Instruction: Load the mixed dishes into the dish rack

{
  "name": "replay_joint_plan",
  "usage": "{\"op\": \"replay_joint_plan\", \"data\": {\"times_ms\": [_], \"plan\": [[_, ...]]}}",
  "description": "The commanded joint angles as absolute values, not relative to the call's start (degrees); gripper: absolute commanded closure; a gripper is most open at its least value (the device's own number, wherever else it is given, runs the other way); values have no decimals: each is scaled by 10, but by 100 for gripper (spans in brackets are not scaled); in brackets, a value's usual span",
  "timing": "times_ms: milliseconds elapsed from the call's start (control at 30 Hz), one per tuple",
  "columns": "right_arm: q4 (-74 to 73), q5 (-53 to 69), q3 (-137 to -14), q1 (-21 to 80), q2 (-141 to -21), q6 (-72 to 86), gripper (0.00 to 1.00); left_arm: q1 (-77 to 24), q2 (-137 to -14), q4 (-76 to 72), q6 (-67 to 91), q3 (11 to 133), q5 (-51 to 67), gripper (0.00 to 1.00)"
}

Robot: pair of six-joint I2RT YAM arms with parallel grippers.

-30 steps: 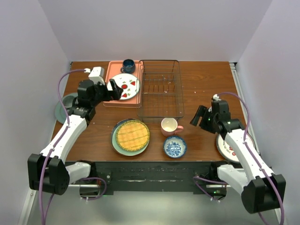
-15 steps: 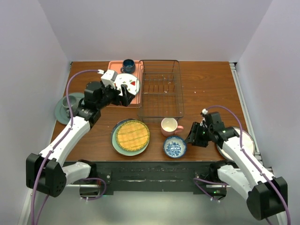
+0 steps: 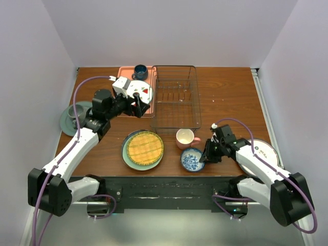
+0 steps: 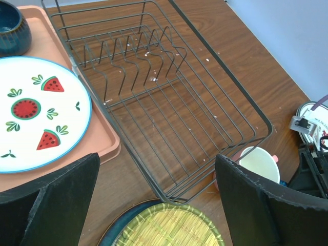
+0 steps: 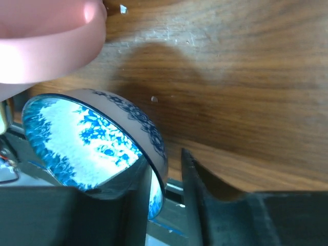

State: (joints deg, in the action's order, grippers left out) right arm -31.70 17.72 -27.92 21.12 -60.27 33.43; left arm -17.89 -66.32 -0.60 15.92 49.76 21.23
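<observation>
The rack (image 3: 177,102) sits at the back-centre of the worktop (image 3: 230,92); every dish in view lies outside it. A pink tray (image 3: 122,77) lies just beside its left side and carries a watermelon plate (image 4: 36,115) and a dark blue cup (image 3: 140,72). The pink mug (image 3: 184,137) stands upright just in front of the rack's near edge. The blue bowl (image 3: 191,160) is just in front of the mug, near the worktop's front edge. The yellow plate (image 3: 145,147) is stacked on a teal plate (image 3: 125,154), left of the mug. A far-left plate (image 3: 65,120) holds a grey cup (image 3: 73,110). A white plate (image 3: 266,151) lies at the right, partly under the right arm (image 3: 256,159).

The right pincer (image 5: 166,166) is low at the bowl's right side. Its fingers (image 5: 205,205) straddle the rim, one inside and one outside. The jaws are slightly apart, with a sliver of gap by the outer finger. The bowl is still on the worktop.

The left pincer (image 4: 156,164) hovers over the tray's right edge beside the rack, jaws wide apart, holding nothing.
</observation>
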Motion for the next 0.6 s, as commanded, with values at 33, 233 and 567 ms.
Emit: {"op": "replay_joint_plan", "data": {"times_ms": [33, 233, 567], "plan": [[-327, 161, -304, 215, -599, 332, 91, -185, -660, -44, 150, 495, 250, 0], [-406, 141, -354, 214, -585, 334, 100, -185, -671, -52, 142, 506, 268, 0], [-537, 121, -497, 215, -563, 343, 100, -190, -664, -53, 121, 519, 273, 0]]}}
